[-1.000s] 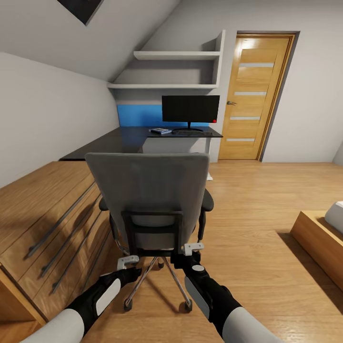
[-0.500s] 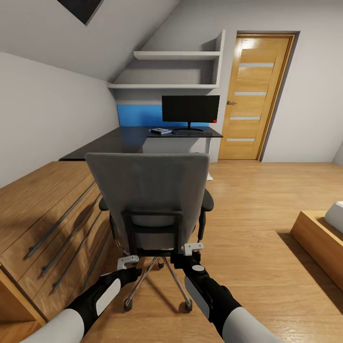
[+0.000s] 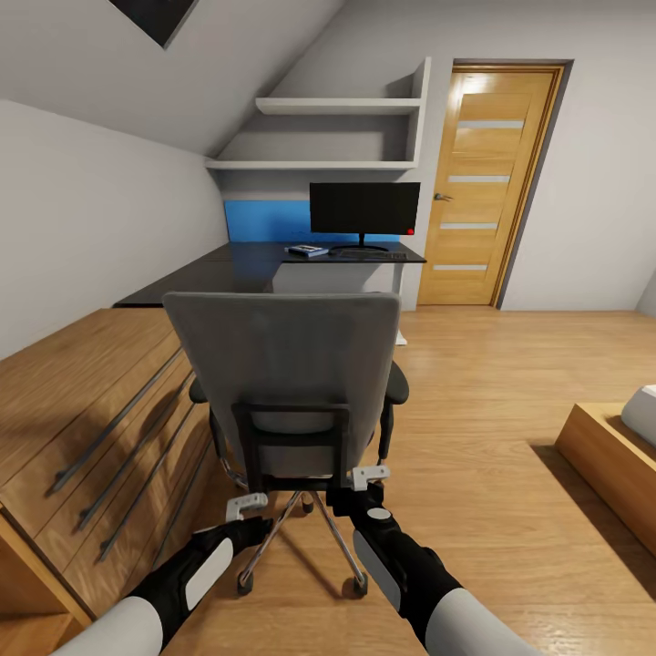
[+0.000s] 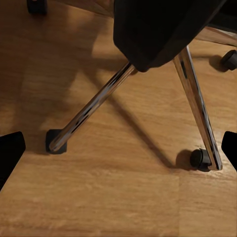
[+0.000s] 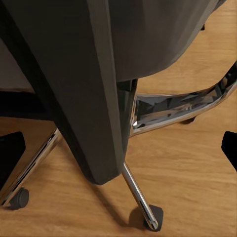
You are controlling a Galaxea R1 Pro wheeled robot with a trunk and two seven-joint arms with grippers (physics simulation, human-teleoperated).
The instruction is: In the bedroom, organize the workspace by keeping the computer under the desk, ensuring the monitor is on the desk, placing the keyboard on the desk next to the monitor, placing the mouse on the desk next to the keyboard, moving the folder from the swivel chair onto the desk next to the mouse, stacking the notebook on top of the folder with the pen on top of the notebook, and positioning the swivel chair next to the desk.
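Two arms reach forward at the back of the swivel chair [image 3: 284,364], which stands on the wooden floor [image 3: 483,410] with its grey backrest toward the camera. Beyond the chair, against the far wall, is the desk [image 3: 246,264], its black top running toward the wooden drawer unit [image 3: 100,419] that lies just beside the chair. On the desk, the monitor [image 3: 364,210] stands upright at the end nearest the door [image 3: 483,182], with the long blue wall panel [image 3: 264,220] behind it. The keyboard [image 3: 369,256] lies flat at the foot of the monitor's stand. The folder [image 3: 306,250] lies on the desk beside the keyboard, on the side away from the door; whatever rests on it is too small to make out.

The right gripper [image 3: 369,476] is at the lower corner of the chair's black back frame, its fingers spread wide either side of the frame in the right wrist view. The left gripper [image 3: 246,504] hangs a little below the other corner of that frame, also spread apart and holding nothing, with the chair's chrome star base [image 4: 94,106] and casters below it.
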